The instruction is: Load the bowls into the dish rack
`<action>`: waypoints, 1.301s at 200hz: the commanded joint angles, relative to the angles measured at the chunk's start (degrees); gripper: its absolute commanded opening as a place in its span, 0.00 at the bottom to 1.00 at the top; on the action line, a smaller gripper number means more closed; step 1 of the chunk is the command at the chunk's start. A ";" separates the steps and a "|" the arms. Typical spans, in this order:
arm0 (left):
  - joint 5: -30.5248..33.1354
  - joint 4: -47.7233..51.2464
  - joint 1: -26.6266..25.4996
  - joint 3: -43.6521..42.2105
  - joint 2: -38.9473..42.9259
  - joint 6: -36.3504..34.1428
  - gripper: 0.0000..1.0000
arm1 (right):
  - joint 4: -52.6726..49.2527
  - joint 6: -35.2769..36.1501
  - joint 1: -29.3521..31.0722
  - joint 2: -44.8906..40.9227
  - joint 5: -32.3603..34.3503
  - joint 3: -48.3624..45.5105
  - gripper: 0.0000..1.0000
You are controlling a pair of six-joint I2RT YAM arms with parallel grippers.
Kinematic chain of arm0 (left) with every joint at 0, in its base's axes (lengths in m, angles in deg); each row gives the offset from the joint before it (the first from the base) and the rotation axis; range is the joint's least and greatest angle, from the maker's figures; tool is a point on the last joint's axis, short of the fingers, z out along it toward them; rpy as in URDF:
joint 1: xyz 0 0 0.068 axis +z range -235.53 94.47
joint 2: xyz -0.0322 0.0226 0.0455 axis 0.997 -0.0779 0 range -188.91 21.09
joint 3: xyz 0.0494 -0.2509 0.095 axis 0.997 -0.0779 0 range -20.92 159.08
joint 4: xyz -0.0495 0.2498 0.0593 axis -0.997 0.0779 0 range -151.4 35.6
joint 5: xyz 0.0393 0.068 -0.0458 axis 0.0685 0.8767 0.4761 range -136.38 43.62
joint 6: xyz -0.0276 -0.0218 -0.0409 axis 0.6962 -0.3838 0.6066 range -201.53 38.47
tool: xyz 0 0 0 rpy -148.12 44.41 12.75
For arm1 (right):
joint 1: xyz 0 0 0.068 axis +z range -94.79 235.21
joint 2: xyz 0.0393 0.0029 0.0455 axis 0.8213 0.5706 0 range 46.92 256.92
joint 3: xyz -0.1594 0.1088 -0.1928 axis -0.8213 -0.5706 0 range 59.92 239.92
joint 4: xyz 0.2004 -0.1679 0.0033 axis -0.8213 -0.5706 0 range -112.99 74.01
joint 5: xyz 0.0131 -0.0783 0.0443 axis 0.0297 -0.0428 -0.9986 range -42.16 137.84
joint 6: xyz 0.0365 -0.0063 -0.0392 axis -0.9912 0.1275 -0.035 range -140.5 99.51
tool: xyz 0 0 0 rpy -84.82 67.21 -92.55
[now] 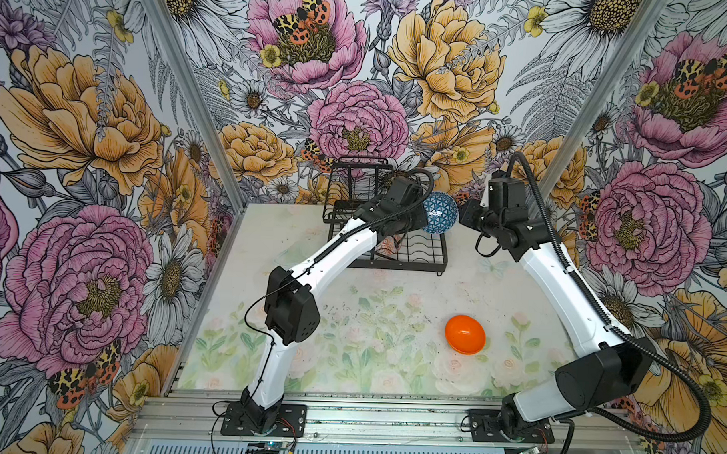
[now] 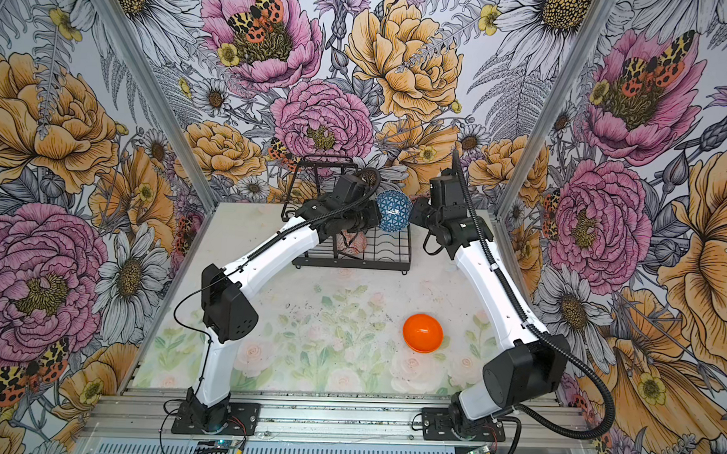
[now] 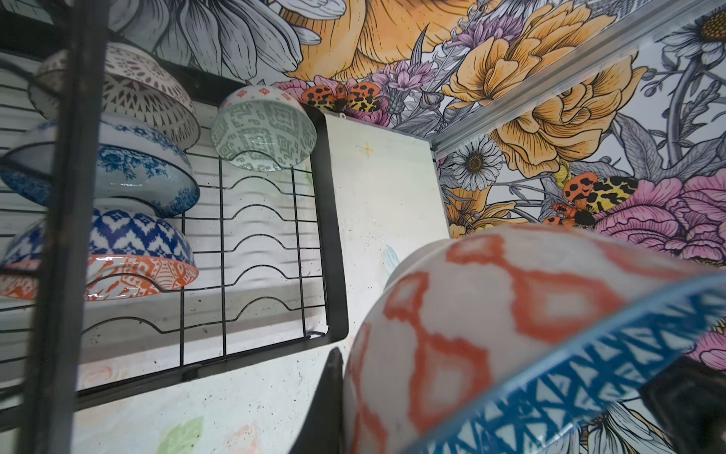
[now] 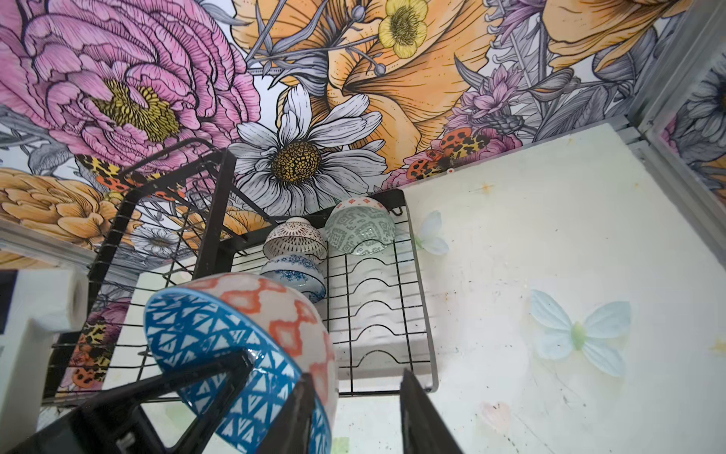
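While the triangle bowl (image 1: 439, 212) hangs in the air above the dish rack (image 1: 415, 255), it is tipped on its side between the two arms, its blue-triangle inside facing the front and its orange-and-white outside turned toward the rack. The left end effector (image 1: 414, 223) is clamped tight on this bowl's rim; in the right wrist view one of its black fingers (image 4: 220, 377) lies across the blue inside. The right end effector (image 4: 361, 416) is just beside the same rim with its jaws parted and a clear gap between them, holding nothing.

The rack stands at the back of the desk (image 1: 350, 319), against the flowered wall, with its raised basket (image 1: 355, 182) on the left side in both top views. Four bowls stand on edge in the wavy wires of its flat base. Three make a close row next to the basket's post: a brown-and-white bowl (image 3: 137, 90) nearest the wall, then a blue flowered bowl (image 3: 129, 165), then a blue zigzag bowl (image 3: 129, 243) with an orange pattern inside. A grey-green bowl (image 3: 263, 137) stands alone in the next row, at the wall end, and the slots in front of it are bare.

An orange bowl (image 1: 465, 334) stands upright on the desk, well apart from the rack and nearer the right arm's base.
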 commanded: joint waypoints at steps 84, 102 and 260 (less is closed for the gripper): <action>17.25 -7.81 0.32 10.98 -2.58 -11.53 0.00 | 0.79 -15.37 -4.23 2.74 -9.89 16.04 0.99; 20.54 -11.97 0.55 10.33 -2.59 -13.90 0.00 | 0.95 -20.12 -4.23 4.71 -10.77 20.85 0.99; 31.39 -47.65 -1.89 -3.05 -2.47 -25.55 0.00 | 3.90 -47.03 1.30 18.95 -17.05 41.11 0.93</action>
